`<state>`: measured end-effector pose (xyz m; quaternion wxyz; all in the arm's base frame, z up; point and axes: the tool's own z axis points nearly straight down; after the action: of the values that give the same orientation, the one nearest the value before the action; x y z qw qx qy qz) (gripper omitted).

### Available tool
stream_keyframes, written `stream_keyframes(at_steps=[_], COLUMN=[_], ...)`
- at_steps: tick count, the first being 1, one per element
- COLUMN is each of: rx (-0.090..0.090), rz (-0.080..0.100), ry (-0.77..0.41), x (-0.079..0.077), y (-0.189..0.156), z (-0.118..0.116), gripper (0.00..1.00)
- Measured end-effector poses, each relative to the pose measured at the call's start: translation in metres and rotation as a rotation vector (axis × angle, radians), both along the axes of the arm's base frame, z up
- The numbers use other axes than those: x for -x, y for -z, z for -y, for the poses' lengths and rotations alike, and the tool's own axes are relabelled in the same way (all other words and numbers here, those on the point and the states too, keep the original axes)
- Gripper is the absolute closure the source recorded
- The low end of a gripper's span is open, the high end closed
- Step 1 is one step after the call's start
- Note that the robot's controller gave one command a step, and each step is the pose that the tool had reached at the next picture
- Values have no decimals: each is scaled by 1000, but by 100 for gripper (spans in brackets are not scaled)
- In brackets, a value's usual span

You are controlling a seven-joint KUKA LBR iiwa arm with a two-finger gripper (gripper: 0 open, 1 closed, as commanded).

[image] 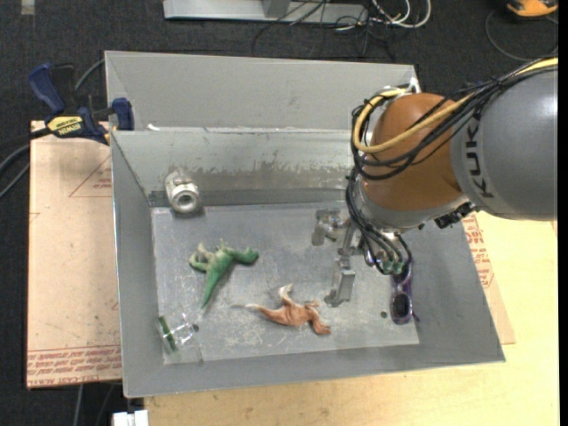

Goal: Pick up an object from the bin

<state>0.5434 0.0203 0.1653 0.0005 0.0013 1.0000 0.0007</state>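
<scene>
Approach step, nothing grasped: the gripper (335, 257) hangs with fingers apart and empty above bare floor of the grey metal bin (266, 162), near the tan plastic dinosaur toy (291, 313) lying front-centre; the next move likely requires centring over it, descending and closing.

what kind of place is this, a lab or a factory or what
Most likely a robotics lab test cell: a KUKA arm hangs over a grey metal bin holding a green toy dinosaur and an orange toy dinosaur, with loose cables on the floor behind.
</scene>
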Motion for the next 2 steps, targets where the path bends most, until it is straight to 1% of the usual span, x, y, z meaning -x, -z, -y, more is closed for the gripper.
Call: stream_keyframes(at_steps=[1, 2], rx=[0, -1], rz=[0, -5], ry=[0, -81], x=[0, 25], y=[0, 100], z=[0, -20], gripper=[0, 0])
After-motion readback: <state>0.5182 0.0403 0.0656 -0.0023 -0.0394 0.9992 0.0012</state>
